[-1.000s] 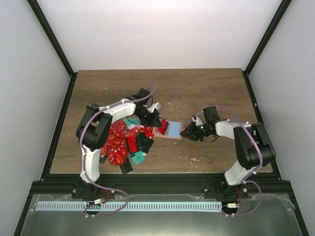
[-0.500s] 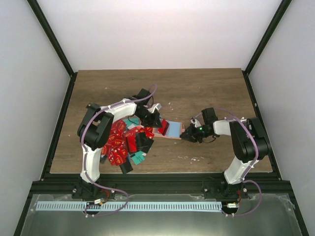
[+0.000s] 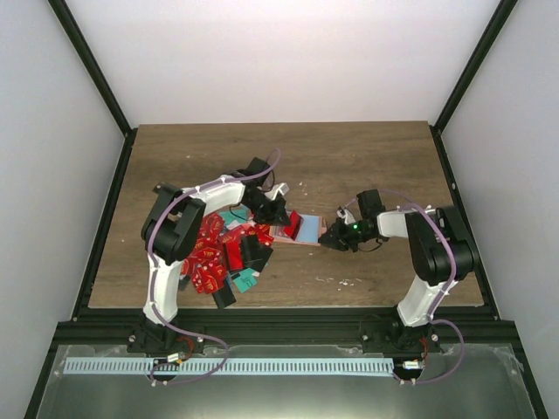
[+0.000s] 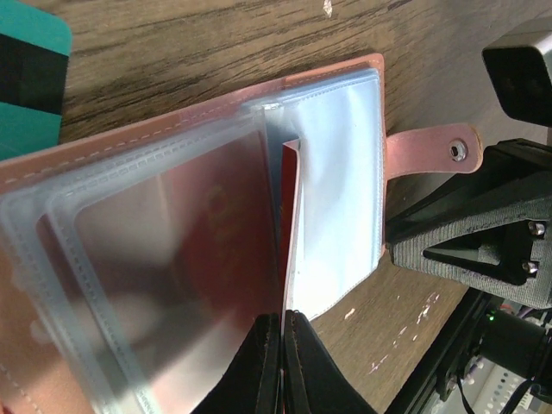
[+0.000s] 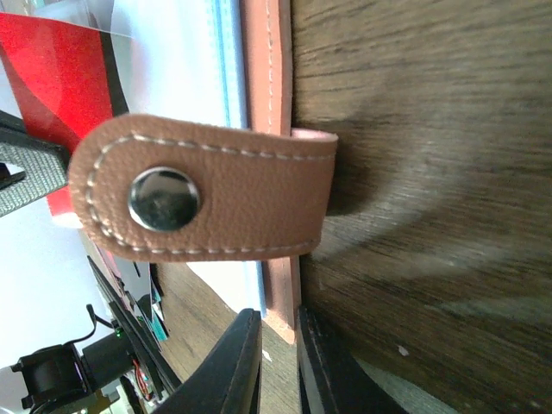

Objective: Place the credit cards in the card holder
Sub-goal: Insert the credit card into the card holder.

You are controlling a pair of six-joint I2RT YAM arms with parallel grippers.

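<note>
The salmon-pink card holder (image 3: 307,234) lies open on the table, its clear plastic sleeves (image 4: 336,198) facing up. My left gripper (image 4: 283,332) is shut on a red credit card (image 4: 290,233) held edge-on, with its far end inside a sleeve. From above, that left gripper (image 3: 278,212) sits just left of the holder. My right gripper (image 5: 278,362) is part open around the holder's near edge (image 5: 280,297), below the snap strap (image 5: 207,200). In the overhead view the right gripper (image 3: 330,237) sits at the holder's right side.
A heap of red credit cards (image 3: 210,255), with a few teal (image 3: 246,279) and black ones, lies left of the holder beside the left arm. A teal card (image 4: 30,78) shows at the upper left of the left wrist view. Black frame rails border the table.
The right arm has come down slightly at the holder's edge. The left gripper with the red card has barely shifted.
</note>
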